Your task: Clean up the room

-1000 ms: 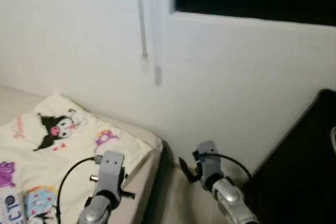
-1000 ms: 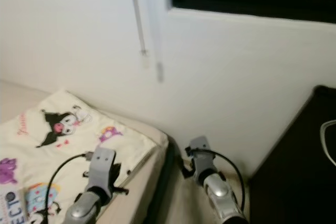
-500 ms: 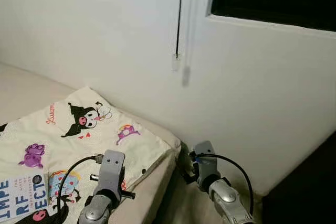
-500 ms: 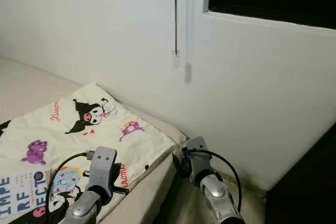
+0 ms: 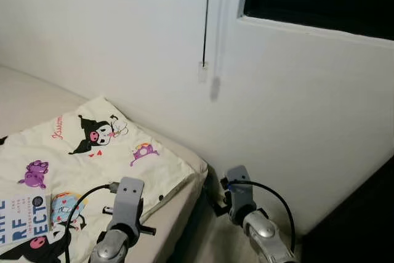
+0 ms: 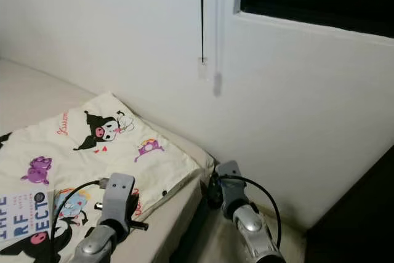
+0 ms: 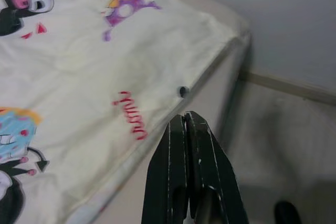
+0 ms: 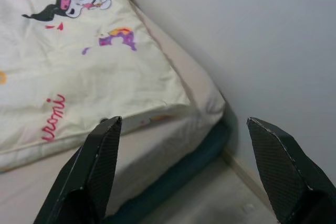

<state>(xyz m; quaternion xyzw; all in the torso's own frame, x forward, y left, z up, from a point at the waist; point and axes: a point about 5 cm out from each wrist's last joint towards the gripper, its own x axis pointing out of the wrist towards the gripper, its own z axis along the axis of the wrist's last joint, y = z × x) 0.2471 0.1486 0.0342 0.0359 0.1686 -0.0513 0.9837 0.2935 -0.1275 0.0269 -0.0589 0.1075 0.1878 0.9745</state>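
No tidying is evident yet. A white paperback book with blue lettering [image 5: 21, 217] lies on the cream cartoon-printed blanket [image 5: 92, 158], near left. Left gripper [image 7: 186, 124] is pressed closed, empty, over the blanket edge. Right gripper [image 8: 184, 145] is spread wide, empty, near the white wall [image 5: 295, 109].

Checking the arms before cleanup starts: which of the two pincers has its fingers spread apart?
The right pincer: its two black fingers stand wide apart, framing the corner of the bed. The left pincer has its fingers pressed together over the cartoon-print blanket.
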